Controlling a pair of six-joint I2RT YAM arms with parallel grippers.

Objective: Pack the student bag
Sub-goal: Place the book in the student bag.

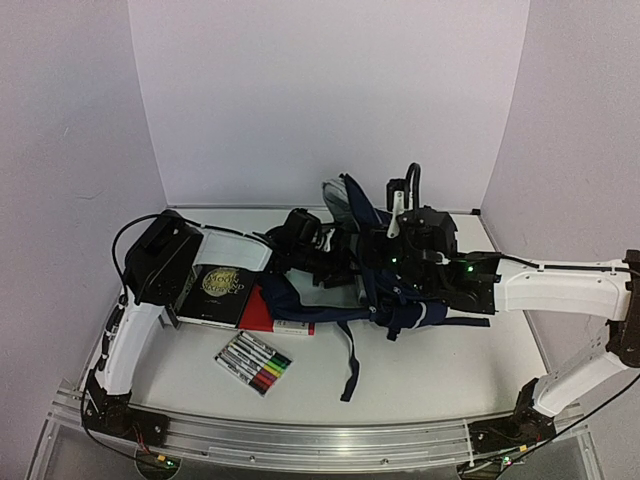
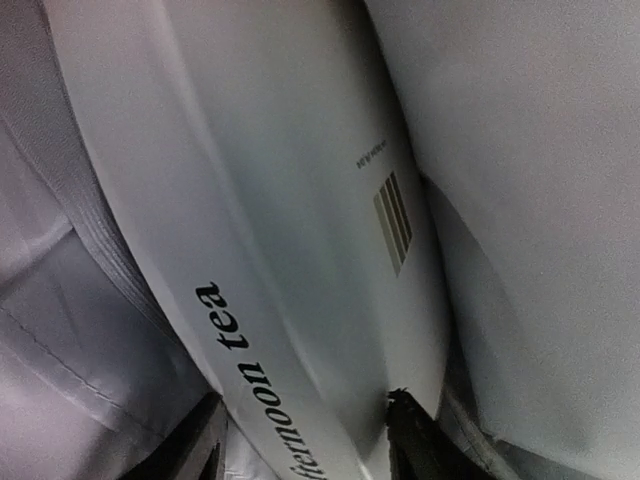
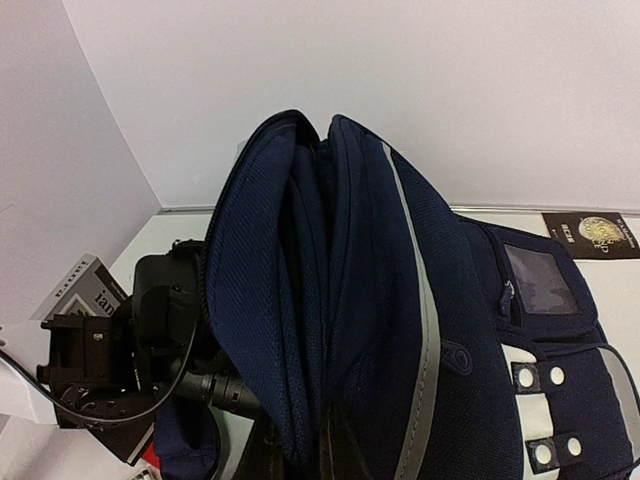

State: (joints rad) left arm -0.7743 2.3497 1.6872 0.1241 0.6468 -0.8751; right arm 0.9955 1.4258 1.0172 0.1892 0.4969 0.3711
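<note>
The student bag (image 1: 300, 297) lies mid-table, navy with grey piping, its mouth held up. My right gripper (image 3: 335, 455) is shut on the raised navy fabric of the bag (image 3: 380, 330) at its rim; in the top view that gripper (image 1: 392, 232) sits over the bag's right side. My left gripper (image 1: 322, 258) reaches into the bag from the left. In the left wrist view a white book (image 2: 290, 230) lettered "afternoon tea" fills the frame, and the left gripper (image 2: 308, 398) has a dark finger pressed on each side of it. Grey lining (image 2: 60, 330) shows beside the book.
A black book with a gold emblem (image 1: 215, 290) and a red book (image 1: 262, 312) lie left of the bag, under the left arm. A grey-white book stands to their left. A pack of coloured markers (image 1: 253, 362) sits near the front. A dark strap (image 1: 350, 360) trails forward.
</note>
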